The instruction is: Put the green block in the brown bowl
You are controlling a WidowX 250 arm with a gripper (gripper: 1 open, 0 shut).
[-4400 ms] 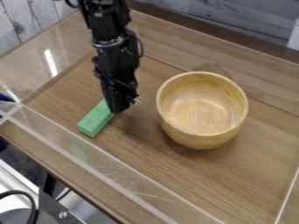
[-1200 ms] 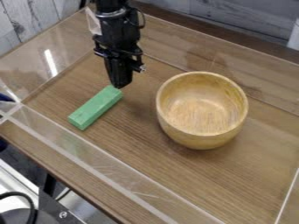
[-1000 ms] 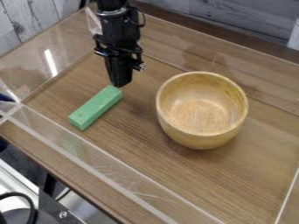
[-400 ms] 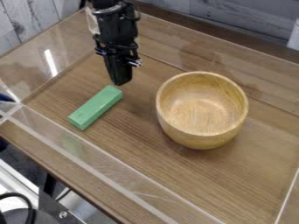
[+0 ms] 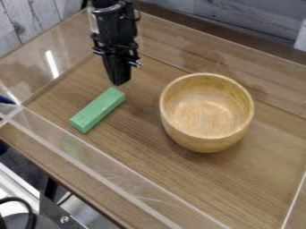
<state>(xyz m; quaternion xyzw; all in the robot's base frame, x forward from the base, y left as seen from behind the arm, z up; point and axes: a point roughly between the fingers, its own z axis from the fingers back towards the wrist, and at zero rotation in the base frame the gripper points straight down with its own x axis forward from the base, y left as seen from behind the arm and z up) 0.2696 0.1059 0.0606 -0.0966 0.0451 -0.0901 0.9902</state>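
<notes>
The black gripper [image 5: 117, 77] hangs from the arm at upper left, pointing almost straight down, its jaws closed together with nothing between them. Its tip stands just above the far end of the green block [image 5: 97, 110], and I cannot tell from this angle whether it touches the block or hovers a little clear of it. The green block lies flat on the desk [image 5: 143, 170], its long axis running diagonally from near left to far right, its near end close to the clear front wall [image 5: 72, 148] of the enclosure. The brown bowl [image 5: 208, 112] sits upright on the desk to the right of the block, near it but not touching; its inside is bare wood with visible grain, and nothing lies in it. The block is outside the bowl. The desk surface is brown wood-grain, ringed by transparent panels with bright reflections along the left edge. Behind the enclosure a pale planked wall [image 5: 36, 22] shows at top left. Dark cabling [image 5: 18, 211] appears at the lower left corner, outside the clear wall.
</notes>
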